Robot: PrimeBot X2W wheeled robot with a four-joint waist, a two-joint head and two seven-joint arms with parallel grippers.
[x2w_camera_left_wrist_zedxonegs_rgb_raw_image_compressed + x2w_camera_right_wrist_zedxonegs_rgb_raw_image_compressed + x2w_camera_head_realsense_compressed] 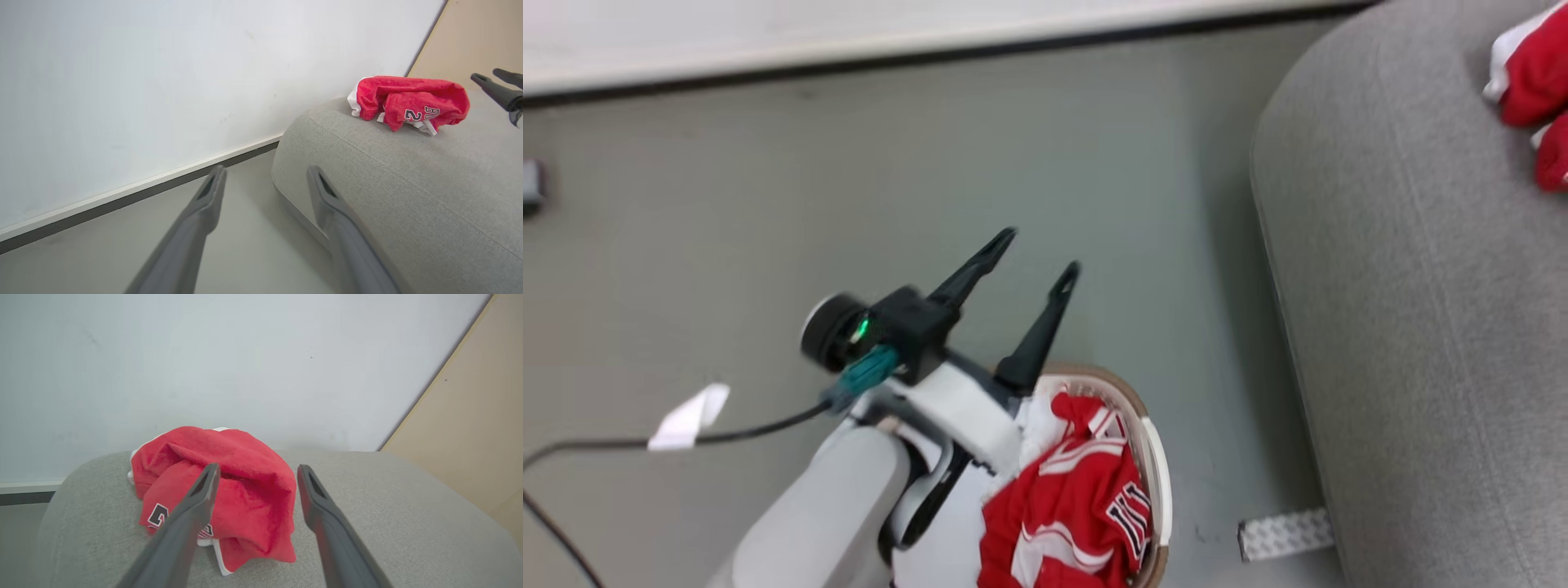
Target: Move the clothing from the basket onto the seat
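The basket (1128, 391) stands on the floor at the bottom of the head view, with a red clothing jersey (1078, 498) with white stripes and black lettering heaped in it. My left gripper (1040, 253) hangs open and empty above the basket's far rim, and it also appears open in its own wrist view (265, 169). Another red garment (229, 490) lies crumpled on the grey seat (388, 506), near its rounded end (408, 102). My right gripper (258, 468) is open a little short of that garment, holding nothing, and its fingertips (477, 77) reach in from the right.
The seat (1421, 327) takes up the right side, with the red garment (1531, 73) at its far edge. A white wall and dark baseboard (931, 53) run behind. A black cable (752, 429) with a white tag runs from my left gripper, and a silver strip (1286, 535) lies on the floor.
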